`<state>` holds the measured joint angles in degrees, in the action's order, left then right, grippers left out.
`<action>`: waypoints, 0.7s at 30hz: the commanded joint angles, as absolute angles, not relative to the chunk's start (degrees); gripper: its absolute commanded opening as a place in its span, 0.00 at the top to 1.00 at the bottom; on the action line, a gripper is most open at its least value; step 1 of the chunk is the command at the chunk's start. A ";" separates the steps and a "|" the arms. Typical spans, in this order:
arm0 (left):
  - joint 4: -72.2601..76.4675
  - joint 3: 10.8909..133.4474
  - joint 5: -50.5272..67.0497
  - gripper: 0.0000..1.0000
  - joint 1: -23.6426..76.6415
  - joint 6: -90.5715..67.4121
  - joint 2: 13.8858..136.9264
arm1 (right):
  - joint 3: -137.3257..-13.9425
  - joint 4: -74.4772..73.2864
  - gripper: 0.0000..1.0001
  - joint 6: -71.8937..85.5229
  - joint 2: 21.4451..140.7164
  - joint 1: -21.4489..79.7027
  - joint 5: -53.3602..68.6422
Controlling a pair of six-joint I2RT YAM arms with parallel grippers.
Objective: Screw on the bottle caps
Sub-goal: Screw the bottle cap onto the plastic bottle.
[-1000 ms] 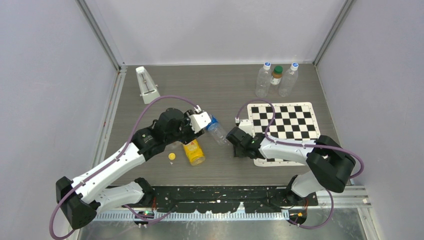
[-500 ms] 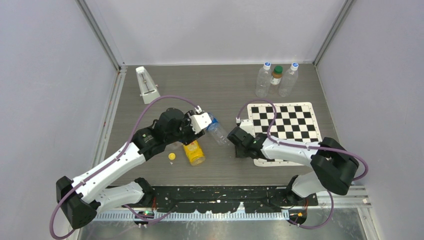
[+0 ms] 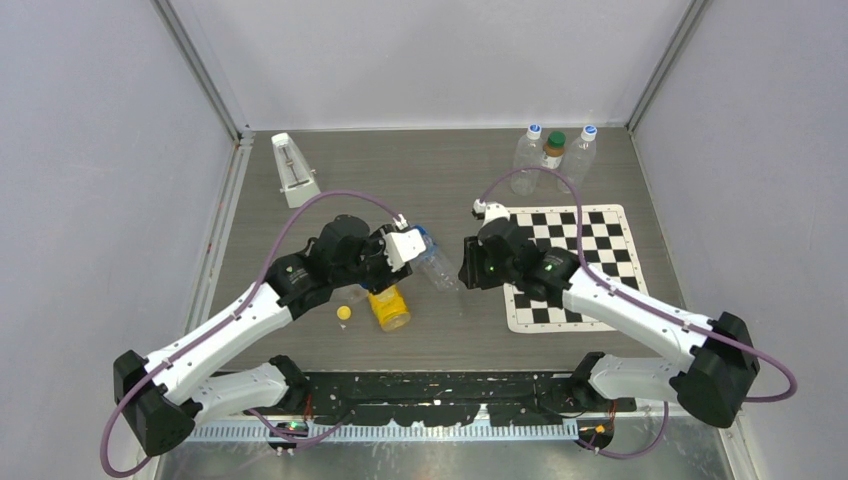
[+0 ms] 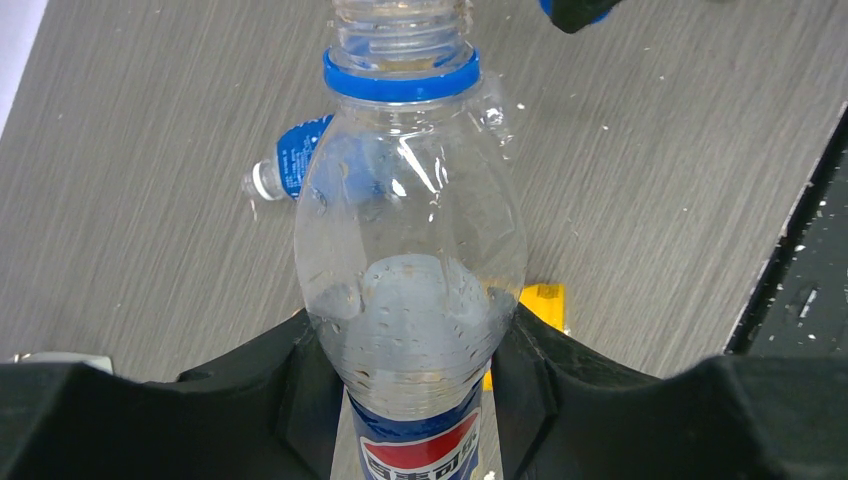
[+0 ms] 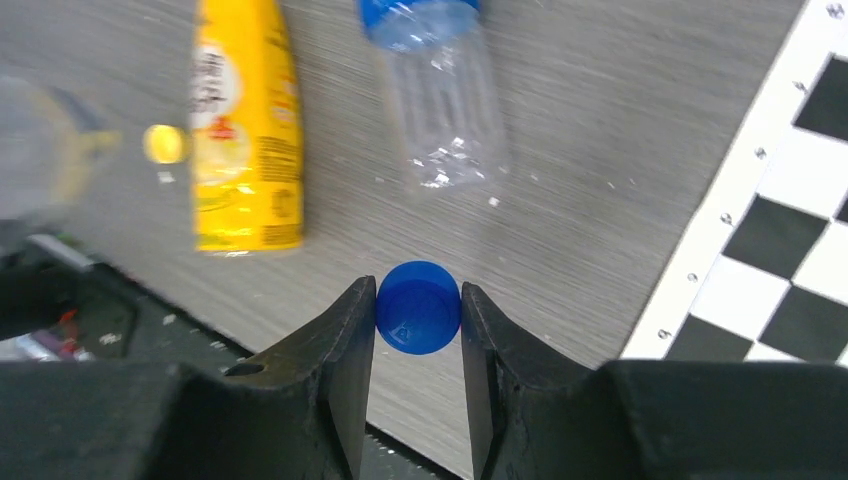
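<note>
My left gripper (image 3: 416,250) is shut on a clear Pepsi bottle (image 4: 410,250) and holds it tilted above the table; its threaded mouth (image 4: 400,20) is open. My right gripper (image 5: 418,300) is shut on the blue cap (image 5: 418,312), with the cap still well short of the bottle's mouth (image 4: 575,10). The yellow cap (image 3: 344,313) lies on the table beside a yellow bottle (image 3: 388,308) on its side. A small clear bottle (image 4: 290,165) with a whitish end lies under my left arm.
Three capped bottles (image 3: 552,155), one with a dark green cap, stand at the back right. A checkerboard mat (image 3: 580,270) lies under my right arm. A white wedge-shaped object (image 3: 294,172) stands at the back left. Grey walls close in both sides.
My right arm has lifted off the mat's edge and swung up and back, bringing the blue cap up toward the bottle's mouth. My left gripper and its bottle have barely moved.
</note>
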<state>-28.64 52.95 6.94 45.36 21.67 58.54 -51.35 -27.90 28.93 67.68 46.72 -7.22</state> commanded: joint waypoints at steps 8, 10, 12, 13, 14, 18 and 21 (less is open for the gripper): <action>-29.47 56.70 14.81 0.97 45.33 21.19 59.98 | -58.62 -22.31 0.85 23.69 62.20 36.69 27.14; -29.86 56.98 16.08 0.97 45.26 21.16 60.38 | -58.42 -19.02 0.85 24.37 62.07 36.33 30.96; -29.96 57.12 17.47 0.97 45.26 21.18 60.61 | -58.39 -16.96 0.85 24.78 62.01 36.30 32.93; -29.97 57.12 17.98 0.97 45.27 21.16 60.61 | -58.37 -16.39 0.85 24.92 62.00 36.30 33.43; -30.04 57.13 18.34 0.97 45.28 21.18 60.74 | -58.47 -15.30 0.85 24.94 61.98 36.30 34.13; -30.90 57.55 19.76 0.97 45.26 21.61 61.14 | -58.98 -12.66 0.85 25.03 62.06 36.22 35.97; -31.16 57.65 20.75 0.97 45.26 21.79 61.11 | -59.45 -11.93 0.85 25.12 62.52 36.21 36.82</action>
<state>-30.89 54.83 16.64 45.10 21.39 60.99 -56.80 -18.37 24.95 63.26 36.51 33.15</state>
